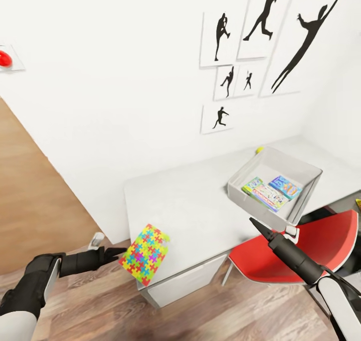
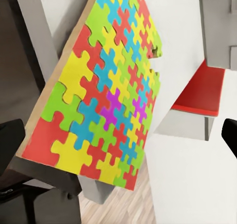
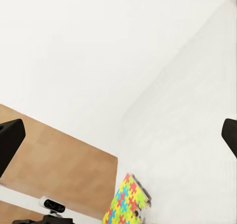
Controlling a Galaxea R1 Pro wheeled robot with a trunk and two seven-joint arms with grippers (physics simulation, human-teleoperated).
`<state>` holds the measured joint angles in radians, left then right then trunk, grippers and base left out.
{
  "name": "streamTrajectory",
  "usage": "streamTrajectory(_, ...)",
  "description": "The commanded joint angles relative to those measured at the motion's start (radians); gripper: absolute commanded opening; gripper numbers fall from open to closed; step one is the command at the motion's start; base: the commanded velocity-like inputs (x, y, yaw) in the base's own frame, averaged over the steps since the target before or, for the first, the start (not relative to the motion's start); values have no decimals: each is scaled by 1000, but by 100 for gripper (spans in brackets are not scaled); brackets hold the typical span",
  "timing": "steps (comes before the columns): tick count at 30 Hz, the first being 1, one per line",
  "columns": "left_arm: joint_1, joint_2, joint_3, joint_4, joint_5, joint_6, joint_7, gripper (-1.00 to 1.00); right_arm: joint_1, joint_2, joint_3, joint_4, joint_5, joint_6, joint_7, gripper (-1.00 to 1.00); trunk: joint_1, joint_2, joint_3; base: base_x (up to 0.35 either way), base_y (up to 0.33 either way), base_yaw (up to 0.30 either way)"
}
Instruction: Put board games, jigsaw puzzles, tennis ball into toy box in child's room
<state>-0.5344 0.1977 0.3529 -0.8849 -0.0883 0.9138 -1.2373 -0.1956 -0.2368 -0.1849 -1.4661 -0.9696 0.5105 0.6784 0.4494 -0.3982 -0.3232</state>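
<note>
A jigsaw puzzle [image 1: 146,253] [image 2: 98,110] [image 3: 126,206] lies tilted on the near left corner of the table [image 1: 190,205], overhanging its edge. A second patterned edge shows at its far end. My left gripper [image 1: 119,254] [image 2: 121,140] is open at the puzzle's overhanging side, one finger [image 2: 10,145] against its edge. The toy box [image 1: 240,180] stands further right on the table and holds a green-edged board game [image 1: 263,194] and a blue board game [image 1: 285,186]. The tennis ball [image 1: 259,150] lies just behind the box. My right gripper [image 1: 253,222] [image 3: 118,137] hovers open in front of the box.
A red chair [image 1: 301,245] stands tucked under the table below my right arm. The white wall behind the table carries black silhouette pictures [image 1: 260,25]. Wooden floor [image 1: 100,306] spreads to the left of and in front of the table.
</note>
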Motion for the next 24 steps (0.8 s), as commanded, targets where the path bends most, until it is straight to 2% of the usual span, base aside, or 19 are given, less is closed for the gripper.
streamTrajectory(1,-1,7,4,-1,-9,10,-10,100,0,0,-1,0,-7,8,0,100,1,-2,-2,40,-135,0)
streamTrajectory(2,-1,22,5,-1,-6,11,-12,100,-1,1,-1,0,-7,8,0,100,1,-2,-2,26,-87,0)
streamTrajectory(7,-1,49,7,0,-2,16,-15,100,-1,5,0,0,-6,8,-1,100,1,-2,-2,13,-42,0)
streamTrajectory(24,-1,60,8,0,-1,23,-16,100,-1,8,1,0,-6,8,-5,100,1,-2,-2,2,8,0)
